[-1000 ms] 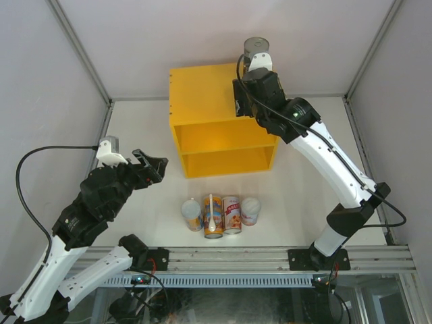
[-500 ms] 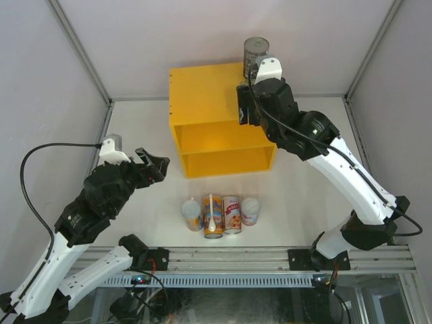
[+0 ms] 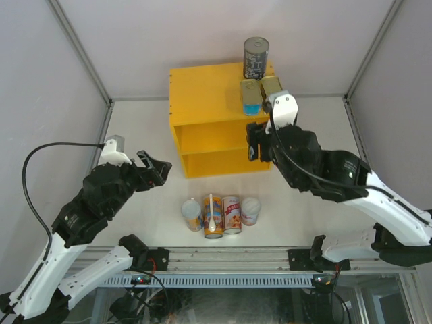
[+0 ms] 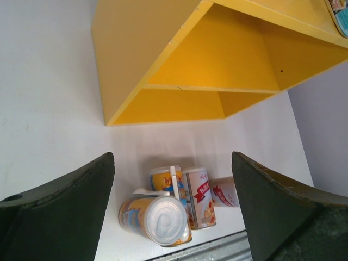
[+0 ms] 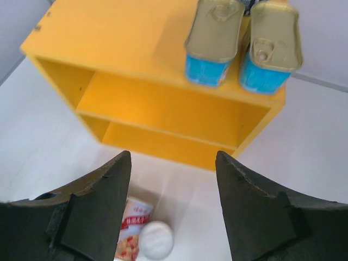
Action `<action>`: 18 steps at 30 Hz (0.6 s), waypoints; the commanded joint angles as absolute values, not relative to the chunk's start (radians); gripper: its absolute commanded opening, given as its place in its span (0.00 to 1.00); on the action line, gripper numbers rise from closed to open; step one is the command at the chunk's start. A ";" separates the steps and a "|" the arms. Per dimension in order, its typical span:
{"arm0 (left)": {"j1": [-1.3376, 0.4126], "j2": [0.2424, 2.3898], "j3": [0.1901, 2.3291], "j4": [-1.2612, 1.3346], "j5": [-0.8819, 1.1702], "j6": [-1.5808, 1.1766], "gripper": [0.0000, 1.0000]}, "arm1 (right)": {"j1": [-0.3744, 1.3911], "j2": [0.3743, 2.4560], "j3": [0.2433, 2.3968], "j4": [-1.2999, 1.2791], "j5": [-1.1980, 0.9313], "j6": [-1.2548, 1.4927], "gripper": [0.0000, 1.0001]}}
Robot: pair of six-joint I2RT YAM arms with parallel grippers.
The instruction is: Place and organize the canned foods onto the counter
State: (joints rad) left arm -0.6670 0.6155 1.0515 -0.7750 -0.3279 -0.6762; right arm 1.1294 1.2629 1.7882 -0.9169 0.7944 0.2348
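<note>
Both grippers are hanging empty w/ jaws apart: left gripper [image 4: 173, 163] is hovering left of the cans, right gripper [image 5: 173, 163] is hovering in front of the counter [image 3: 202, 88]. Dark grey can [image 3: 256, 59] + teal tins [image 5: 215, 41] are sitting on the counter top, right side; four cans [image 3: 231, 214] are waiting in a tight row on the table. Next pick, prob. an end can: jaws should be straddling one can only, not clipping the spoon [image 3: 211, 209] or neighbours.
</note>
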 commanded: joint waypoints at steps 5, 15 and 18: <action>-0.663 0.628 1.035 -0.773 -0.222 -0.714 0.92 | 1.346 1.034 1.466 -0.997 0.915 0.570 0.60; -0.663 0.606 0.953 -0.761 -0.183 -0.726 0.92 | 1.447 1.008 1.224 -1.160 0.900 0.911 0.63; -0.663 0.600 0.939 -0.761 -0.174 -0.726 0.92 | 1.446 1.002 1.150 -1.135 0.842 0.962 0.65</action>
State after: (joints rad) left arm -0.6670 0.6147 0.9634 -0.7879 -0.2047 -0.7136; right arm 1.4380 1.0168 1.2018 -1.1294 0.8883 0.8223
